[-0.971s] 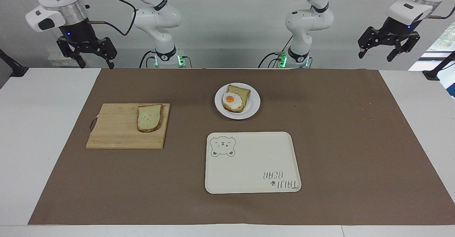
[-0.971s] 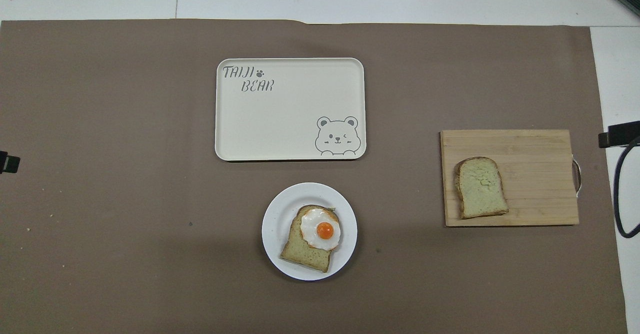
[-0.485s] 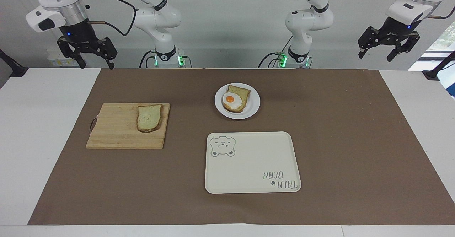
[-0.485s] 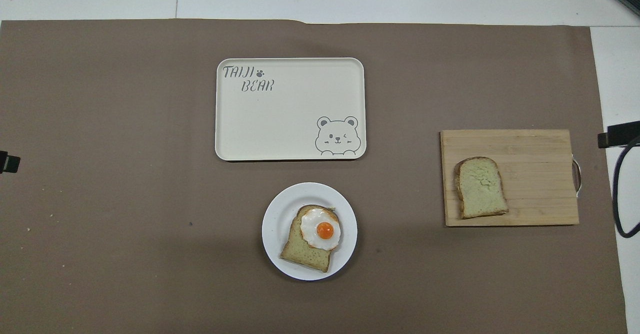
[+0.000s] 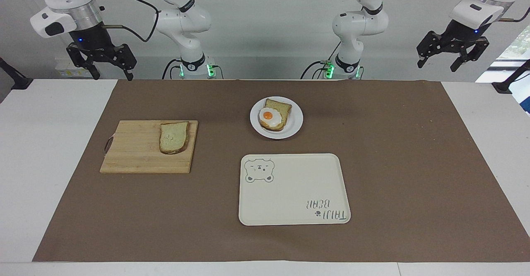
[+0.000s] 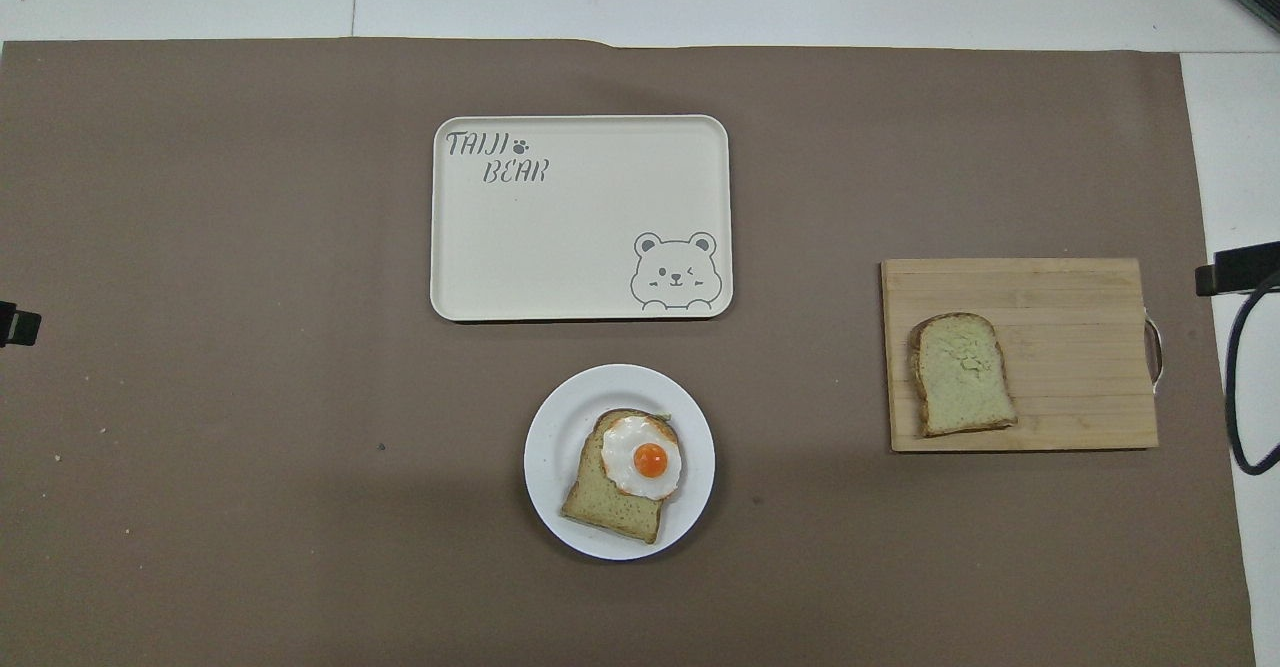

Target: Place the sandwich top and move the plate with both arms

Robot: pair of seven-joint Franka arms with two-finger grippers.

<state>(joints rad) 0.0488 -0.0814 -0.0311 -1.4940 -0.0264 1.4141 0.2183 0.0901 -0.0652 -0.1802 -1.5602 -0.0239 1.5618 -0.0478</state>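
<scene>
Saw top (image 5: 174, 137) on board (image 5: 136, 152), toward right arm's end from plate (image 5: 295, 123). Left gripper (image 5: 451, 58), right gripper (image 5: 101, 67) both hung open, empty, waiting.

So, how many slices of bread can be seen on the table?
2. A plain slice lies on the cutting board; the other slice, bearing a fried egg, lies on the plate.

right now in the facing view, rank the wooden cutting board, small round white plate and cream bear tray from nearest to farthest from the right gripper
1. Wooden cutting board, at the right arm's end, closest to the open right gripper.
2. Small round white plate, mid-table, near the robots.
3. Cream bear tray, mid-table, farther from the robots.
</scene>
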